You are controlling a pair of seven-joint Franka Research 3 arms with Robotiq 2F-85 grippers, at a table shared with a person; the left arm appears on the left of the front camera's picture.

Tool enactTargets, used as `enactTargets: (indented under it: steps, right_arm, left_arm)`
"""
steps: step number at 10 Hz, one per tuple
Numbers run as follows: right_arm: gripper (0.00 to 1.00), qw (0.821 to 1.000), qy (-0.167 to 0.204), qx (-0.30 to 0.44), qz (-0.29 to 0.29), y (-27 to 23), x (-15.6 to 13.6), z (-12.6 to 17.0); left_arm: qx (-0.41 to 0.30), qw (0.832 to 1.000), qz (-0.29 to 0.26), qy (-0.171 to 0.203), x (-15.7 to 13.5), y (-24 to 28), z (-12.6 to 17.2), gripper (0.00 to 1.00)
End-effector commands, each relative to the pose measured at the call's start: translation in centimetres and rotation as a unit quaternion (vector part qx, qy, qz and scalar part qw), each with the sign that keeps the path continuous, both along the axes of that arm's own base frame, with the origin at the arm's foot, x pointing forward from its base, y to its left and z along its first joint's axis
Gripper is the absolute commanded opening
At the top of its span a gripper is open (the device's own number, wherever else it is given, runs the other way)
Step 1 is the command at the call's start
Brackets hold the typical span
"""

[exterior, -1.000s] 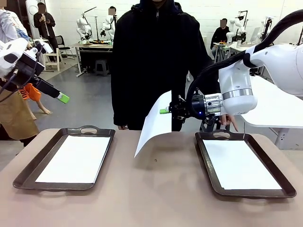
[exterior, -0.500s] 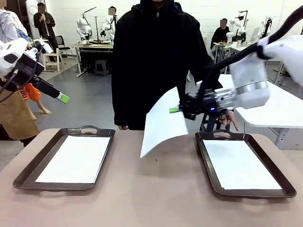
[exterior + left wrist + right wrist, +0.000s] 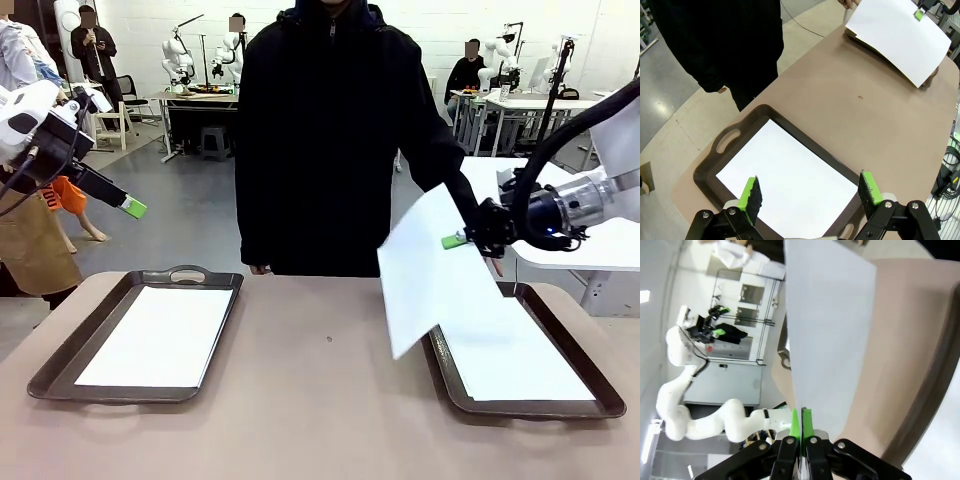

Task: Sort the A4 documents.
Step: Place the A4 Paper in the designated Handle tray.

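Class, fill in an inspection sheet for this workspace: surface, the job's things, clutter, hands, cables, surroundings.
Surface: tan table, two dark trays, left tray, right tray.
Job's things: one white sheet in left tray, one in right tray, held sheet hanging tilted above the right tray's left part.
Clutter: nothing seen.
Hands: right hand shut on the held sheet's edge; left hand open, empty, above the left tray.
Cables: black cable along right arm.
Surroundings: person in black at the far side; lab tables behind.
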State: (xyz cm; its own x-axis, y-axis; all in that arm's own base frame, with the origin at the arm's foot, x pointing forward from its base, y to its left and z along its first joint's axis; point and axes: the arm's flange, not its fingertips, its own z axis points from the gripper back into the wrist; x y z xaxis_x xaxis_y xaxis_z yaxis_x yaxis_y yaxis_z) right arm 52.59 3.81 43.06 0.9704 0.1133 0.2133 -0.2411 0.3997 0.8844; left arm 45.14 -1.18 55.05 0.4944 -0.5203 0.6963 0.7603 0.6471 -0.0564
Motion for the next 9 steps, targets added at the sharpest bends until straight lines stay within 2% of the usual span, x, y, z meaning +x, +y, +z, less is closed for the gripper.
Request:
enactTargets:
  steps: [1, 5, 7, 9]
  right_arm:
    - [0.01, 0.999, 0.033, -0.006, 0.001, -1.5, -0.4, -1.5]
    - [0.01, 0.997, 0.062, -0.034, 0.010, -6.2, -1.1, -2.2]
    - [0.01, 0.992, 0.077, -0.080, 0.053, -8.4, -1.3, -3.4]
    - [0.01, 0.992, 0.066, -0.087, 0.066, -9.9, -0.4, -4.9]
  left_arm:
    - [0.000, 1.000, -0.002, -0.002, 0.0, 0.1, 0.0, 1.00]
    - [0.000, 1.000, -0.002, -0.002, 0.0, 0.1, 0.0, 1.00]
    - [0.000, 1.000, -0.002, -0.002, 0.0, 0.1, 0.0, 1.00]
    - [0.000, 1.000, -0.002, -0.002, 0.0, 0.1, 0.0, 1.00]
